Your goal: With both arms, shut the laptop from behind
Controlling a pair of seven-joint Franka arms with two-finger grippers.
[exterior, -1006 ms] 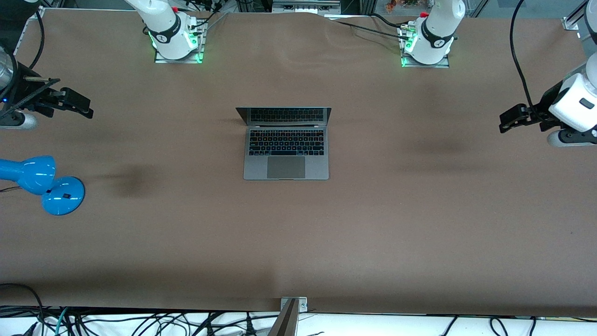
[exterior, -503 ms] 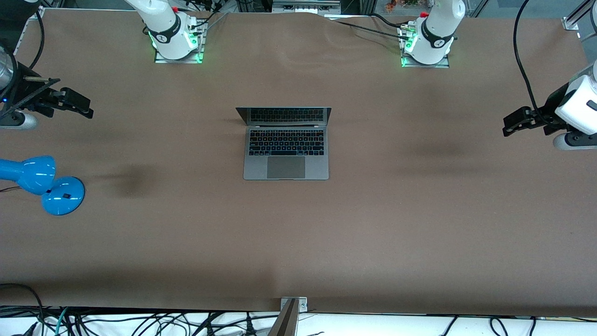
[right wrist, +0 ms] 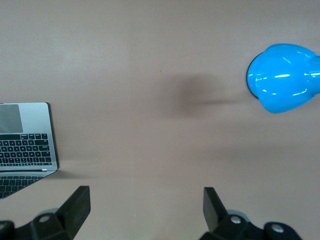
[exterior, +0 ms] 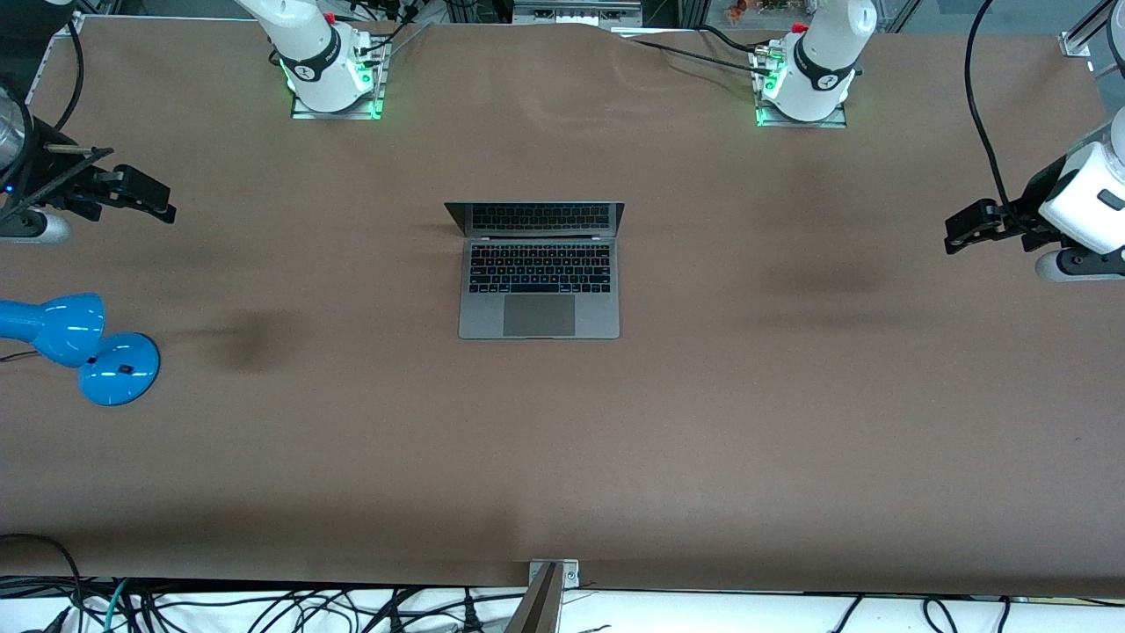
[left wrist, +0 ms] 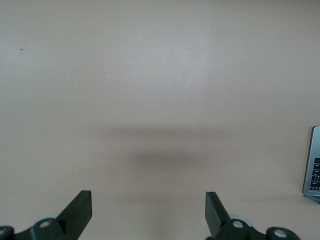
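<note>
Left gripper: black two-finger gripper (exterior: 954,236) on the white jointed left arm (exterior: 1083,208), up over bare table at the left arm's end; fingers (left wrist: 80,211) spread wide apart, nothing between them.
Right gripper: black two-finger gripper (exterior: 163,204) on the right arm, over the right arm's end of the table; fingers (right wrist: 76,206) likewise wide apart and empty.
Laptop: slim space-grey metal laptop (exterior: 539,280) with black keyboard and large grey trackpad, lid raised, lying flat at the middle of the table, between the two grippers and well apart from both; keyboard reflected in the dark screen.
Lamp: glossy blue desk lamp (exterior: 83,345), round base on the table at the right arm's end, nearer the front camera than the right gripper.
Table: broad brown matte surface (exterior: 562,440).
Arm bases: white, lit green at the foot (exterior: 334,83) (exterior: 804,88), on metal plates.
Writing: a small round mark shows on each base's black band; not legible. Key legends too small to read.
Left wrist view only: one edge of the laptop (left wrist: 314,165) at the frame's border.
Right wrist view only: a laptop corner (right wrist: 25,142) with trackpad and the lamp's blue head (right wrist: 282,85) together.
Front view only: both bases and the whole laptop.
</note>
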